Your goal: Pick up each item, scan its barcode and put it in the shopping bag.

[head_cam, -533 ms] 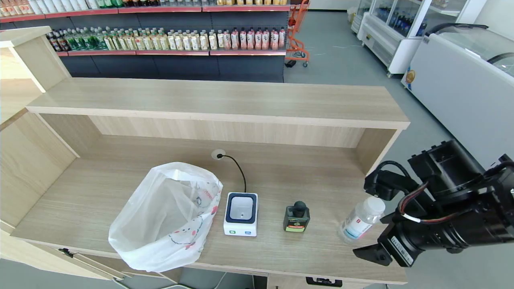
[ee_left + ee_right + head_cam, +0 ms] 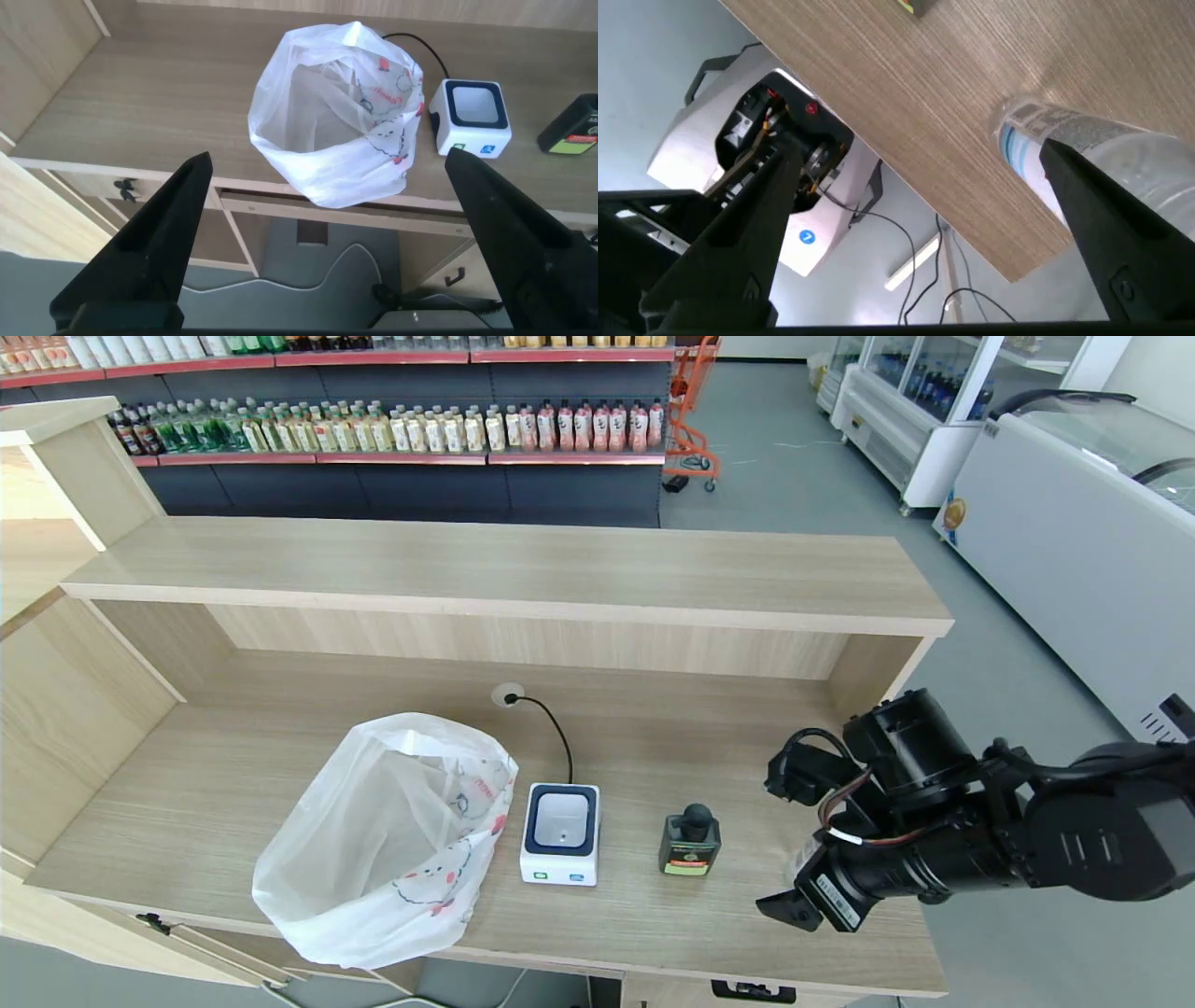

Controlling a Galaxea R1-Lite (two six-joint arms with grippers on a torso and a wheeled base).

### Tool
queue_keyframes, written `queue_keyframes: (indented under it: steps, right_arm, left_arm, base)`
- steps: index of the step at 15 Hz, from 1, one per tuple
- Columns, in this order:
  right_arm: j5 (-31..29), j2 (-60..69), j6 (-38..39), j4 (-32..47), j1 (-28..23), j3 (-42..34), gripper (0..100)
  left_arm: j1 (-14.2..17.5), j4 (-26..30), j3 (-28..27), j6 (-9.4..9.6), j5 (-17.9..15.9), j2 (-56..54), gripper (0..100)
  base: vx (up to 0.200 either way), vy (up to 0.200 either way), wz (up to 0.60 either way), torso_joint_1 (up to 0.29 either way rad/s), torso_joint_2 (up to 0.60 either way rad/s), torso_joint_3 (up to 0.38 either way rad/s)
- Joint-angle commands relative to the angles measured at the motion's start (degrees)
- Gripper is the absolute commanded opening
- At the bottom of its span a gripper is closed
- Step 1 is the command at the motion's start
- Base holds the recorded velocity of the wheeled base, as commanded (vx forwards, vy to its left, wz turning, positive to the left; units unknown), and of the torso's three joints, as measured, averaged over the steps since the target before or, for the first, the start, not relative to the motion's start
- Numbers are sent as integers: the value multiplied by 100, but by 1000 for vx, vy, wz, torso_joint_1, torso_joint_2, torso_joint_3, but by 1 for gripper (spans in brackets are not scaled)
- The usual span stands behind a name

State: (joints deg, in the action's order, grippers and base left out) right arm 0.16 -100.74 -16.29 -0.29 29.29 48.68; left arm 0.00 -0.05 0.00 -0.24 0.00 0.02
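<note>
Right gripper [image 2: 920,154] hangs over the right end of the wooden counter [image 2: 280,775], close to its front edge, with its 2 fingers [image 2: 729,252] spread wide and nothing clamped between them. A clear bottle [image 2: 1139,159] with a white and blue label sits on the counter right beside 1 of those fingers; whether it touches the finger cannot be told. In the head view the arm covers most of this bottle.

Left gripper [image 2: 327,163] is also open, its fingers far apart, held high in front of the counter on the side where the shopping bag stands.

On the counter stands a white plastic shopping bag [image 2: 383,840], its mouth open upward, near the front edge. Just to its right lies a white scanner [image 2: 560,831] with a dark frame around its window, and a black cable [image 2: 555,728] runs from it to a hole farther back. A small dark bottle [image 2: 690,845] with a black cap stands between the scanner and the right gripper, apart from both.
</note>
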Motion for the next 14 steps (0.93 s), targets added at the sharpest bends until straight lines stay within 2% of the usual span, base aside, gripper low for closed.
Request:
queue_keyframes:
  steps: [1, 4, 8, 14]
  right_arm:
    - [2, -367, -59, -155, -3, 1, 100]
    - [11, -736, -340, -612, -3, 19, 100]
    - [63, -1237, -375, -1606, 50, 19, 100]
    - [301, -1721, -402, -2212, 147, 160, 100]
  left_arm:
    - [0, -4, 0, -2, 0, -2, 100]
    - [0, -4, 0, -2, 0, -2, 100]
    - [0, -4, 0, -2, 0, -2, 100]
    - [0, -4, 0, -2, 0, -2, 100]
  base:
    - [0, 0, 0, 0, 0, 0]
    - [0, 0, 0, 0, 0, 0]
    - [0, 0, 0, 0, 0, 0]
    - [0, 0, 0, 0, 0, 0]
